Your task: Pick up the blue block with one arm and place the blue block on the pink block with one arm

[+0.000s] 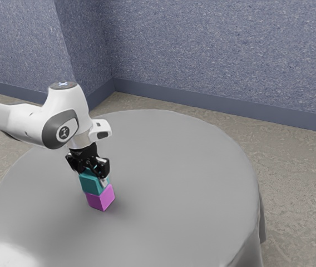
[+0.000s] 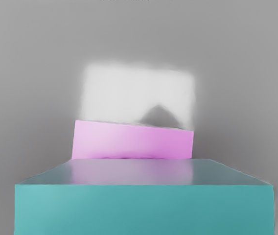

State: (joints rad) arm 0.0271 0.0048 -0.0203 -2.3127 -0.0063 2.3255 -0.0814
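- The blue block (image 1: 91,183), teal-blue in tone with flat, clean faces, is seen set on top of the pink block (image 1: 101,198), the two forming a short stack; the upper block is turned slightly out of line with the pink block beneath it.
- In the wrist view the blue block (image 2: 144,205) is shown large and close under the hand, with one edge of the pink block (image 2: 134,139) showing past it.
- The gripper (image 1: 93,173) is pictured directly above the pink block, its black fingers (image 1: 104,166) clasped on the upper part of the blue block from two sides.
- The white arm (image 1: 19,125) is brought in from the exterior view's left of the pink block, its last joint bent so that the hand points straight down over the stack.
- The pink block is carried by a round grey table (image 1: 191,167) and stands toward the table's edge on the exterior view's left; a soft shadow is cast beside the stack.
- A pale patch of light with a dark wedge in it is seen on the table (image 2: 31,73) just beyond the pink block in the wrist view.
- Behind the pink block, speckled blue walls (image 1: 219,44) with a dark baseboard (image 1: 230,105) are met by a beige carpeted floor (image 1: 297,183).
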